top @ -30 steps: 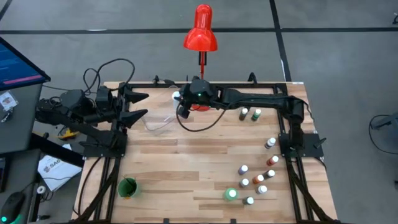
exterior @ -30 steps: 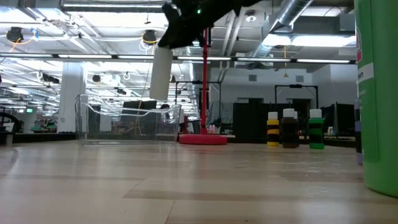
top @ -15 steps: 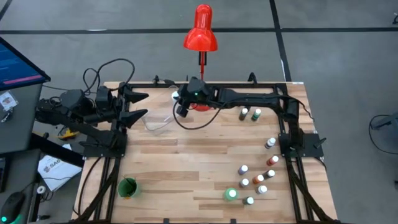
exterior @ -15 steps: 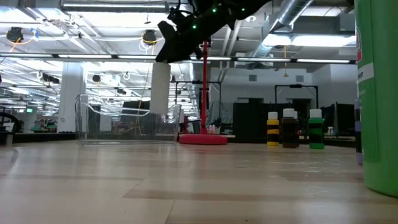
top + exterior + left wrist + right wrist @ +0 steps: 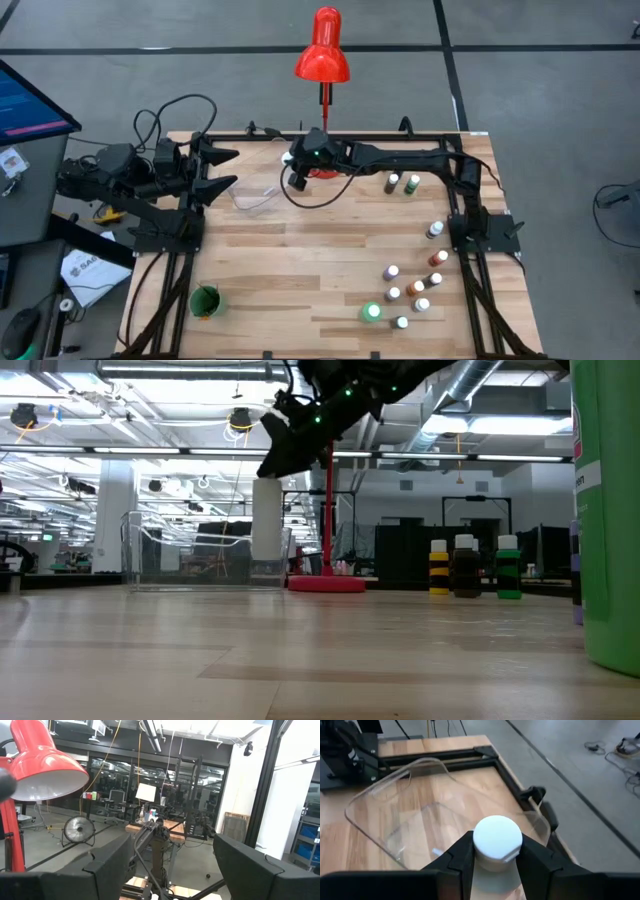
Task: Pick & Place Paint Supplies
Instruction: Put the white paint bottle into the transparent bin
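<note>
High view, left to right: the left gripper (image 5: 222,168) waits with fingers spread wide, left of the clear plastic bin (image 5: 256,197). The right gripper (image 5: 297,176), clamped on a white-capped paint bottle (image 5: 497,841), has lowered beside the red desk lamp (image 5: 321,47) base and now hangs just right of the bin, past its far edge. Release looks close. Remaining paint bottles (image 5: 412,290) stand well right of the bin.

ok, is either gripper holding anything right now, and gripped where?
The right gripper holds a white-capped white bottle, pinched just below its cap, above the clear plastic bin. The left gripper holds nothing.
</note>
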Motion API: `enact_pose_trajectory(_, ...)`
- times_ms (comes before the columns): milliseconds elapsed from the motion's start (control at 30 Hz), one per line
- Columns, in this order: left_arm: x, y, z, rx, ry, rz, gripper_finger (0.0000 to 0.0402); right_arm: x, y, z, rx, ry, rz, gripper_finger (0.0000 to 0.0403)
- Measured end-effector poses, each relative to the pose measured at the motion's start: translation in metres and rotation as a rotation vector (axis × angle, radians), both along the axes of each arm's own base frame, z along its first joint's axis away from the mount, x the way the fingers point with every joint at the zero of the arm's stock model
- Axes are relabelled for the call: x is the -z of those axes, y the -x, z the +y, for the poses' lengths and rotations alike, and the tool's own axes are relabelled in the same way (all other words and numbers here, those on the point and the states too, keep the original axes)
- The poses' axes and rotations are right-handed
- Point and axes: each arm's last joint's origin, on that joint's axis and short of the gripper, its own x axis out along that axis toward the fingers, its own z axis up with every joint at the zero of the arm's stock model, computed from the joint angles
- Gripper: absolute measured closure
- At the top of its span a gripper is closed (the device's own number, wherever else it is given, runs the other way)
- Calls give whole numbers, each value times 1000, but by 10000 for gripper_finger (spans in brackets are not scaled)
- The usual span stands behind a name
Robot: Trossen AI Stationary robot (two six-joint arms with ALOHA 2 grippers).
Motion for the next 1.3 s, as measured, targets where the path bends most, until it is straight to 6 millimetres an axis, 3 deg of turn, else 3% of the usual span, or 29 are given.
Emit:
enact_pose_trajectory(333,0,0,0,0,0,0,128,17,4,-5,1,-16,-14,290)
enact_pose_trajectory(800,0,0,0,0,0,0,128,18,4,-11,-8,-26,-28,290)
enact_pose_trajectory(1000,0,0,0,0,1,-1,128,45,-7,-11,-21,-69,-16,289)
enact_pose_trajectory(1300,0,0,0,0,1,-1,128,46,-8,-11,-24,-68,-15,289)
